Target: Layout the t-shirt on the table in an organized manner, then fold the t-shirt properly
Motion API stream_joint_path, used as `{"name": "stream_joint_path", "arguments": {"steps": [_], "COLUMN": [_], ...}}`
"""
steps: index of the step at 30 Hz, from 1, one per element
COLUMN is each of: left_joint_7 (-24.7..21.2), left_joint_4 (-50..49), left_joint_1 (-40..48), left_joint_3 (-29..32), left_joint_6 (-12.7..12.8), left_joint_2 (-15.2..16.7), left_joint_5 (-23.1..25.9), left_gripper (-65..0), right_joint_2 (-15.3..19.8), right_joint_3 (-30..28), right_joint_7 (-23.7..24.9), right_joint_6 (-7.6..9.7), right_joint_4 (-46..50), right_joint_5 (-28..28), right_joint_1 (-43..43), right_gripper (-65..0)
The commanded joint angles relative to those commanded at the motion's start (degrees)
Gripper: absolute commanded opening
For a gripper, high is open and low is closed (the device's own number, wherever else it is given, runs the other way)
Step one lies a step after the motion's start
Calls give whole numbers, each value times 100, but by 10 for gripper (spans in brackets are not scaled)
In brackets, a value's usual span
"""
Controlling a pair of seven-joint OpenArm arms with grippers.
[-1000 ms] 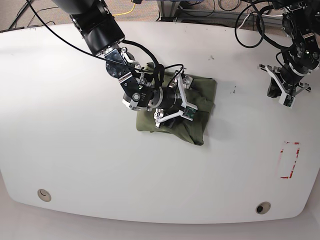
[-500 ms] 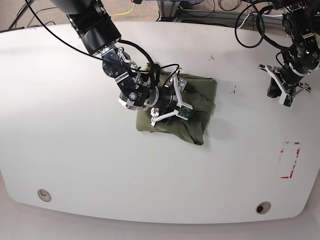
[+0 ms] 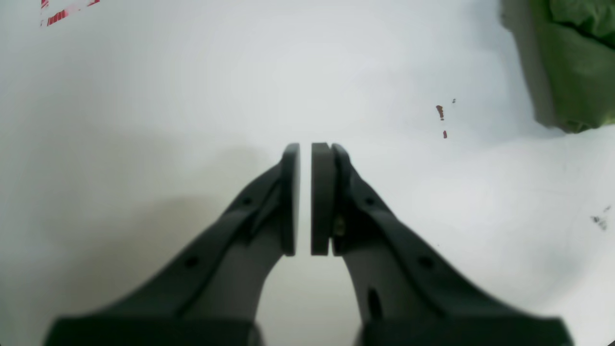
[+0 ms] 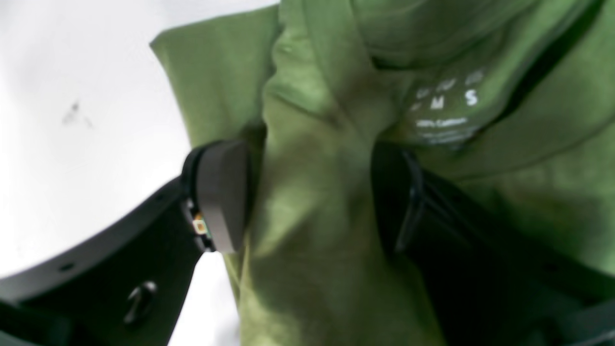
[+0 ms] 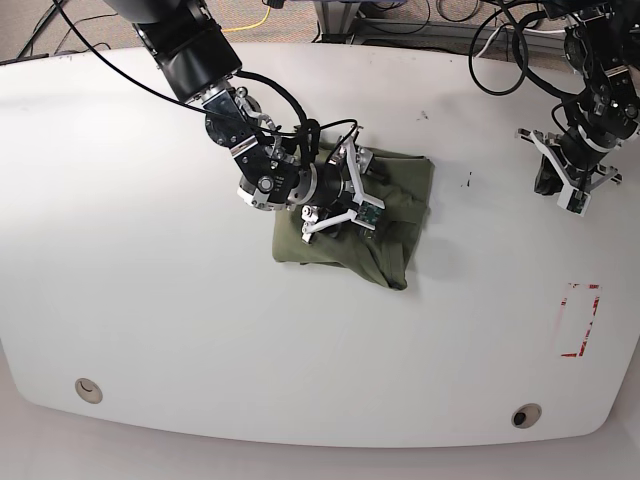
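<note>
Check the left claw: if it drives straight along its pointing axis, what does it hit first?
Probably just bare table. The left claw points at white tabletop; the t-shirt sits off to one side, out of line. Depth is unclear.

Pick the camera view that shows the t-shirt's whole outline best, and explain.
The base view: the whole bunched t-shirt shows on the table. The right wrist view shows only close-up folds; the left wrist view catches one corner.

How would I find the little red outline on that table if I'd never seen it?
Start with the big white table and go to the side where the left gripper hangs alone, away from the bunched olive t-shirt. Nearer the front edge lies the red tape rectangle, the only red outline there; the round grommet sits beyond it.
</note>
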Motion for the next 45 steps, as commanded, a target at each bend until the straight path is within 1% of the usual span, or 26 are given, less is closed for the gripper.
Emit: {"name": "stream_joint_path", "arguments": {"steps": [5,8,12,15,19,24,28,30,34,45], "left_joint_7": [0,0,0,0,0,0,0,0,0,0], "left_joint_4": [0,0,0,0,0,0,0,0,0,0], "left_joint_1": [9,9,9,9,9,9,9,9,9,9], "left_joint_3": [0,0,0,0,0,0,0,0,0,0], "left_joint_6": [0,0,0,0,0,0,0,0,0,0], "left_joint_2": [9,9,9,9,9,9,9,9,9,9], "left_joint_5": [0,0,0,0,0,0,0,0,9,9], "left_gripper": [-626,-626,-626,-626,-626,-626,-626,-626,-626,-626], "right_joint_2": [0,0,-9,-18,-26,-26,-26,-26,-35,-53], "right_joint_3": [0,0,0,9,9,9,9,18,26,18], "right_joint_7": [0,0,0,0,0,-18,-35,-167,-615,-967], "right_joint_6": [0,0,0,0,0,0,0,0,0,0], "right_joint_4": [0,0,0,0,0,44,308,484,835,1644], "right_joint_5": [0,0,0,0,0,0,9,9,53,53], "right_joint_1": [0,9,18,18,18,26,-9,-26,-26,-413], "right_gripper": [-281,-315,-430,-539,-642,-650,-650,-650,-650,-650]}}
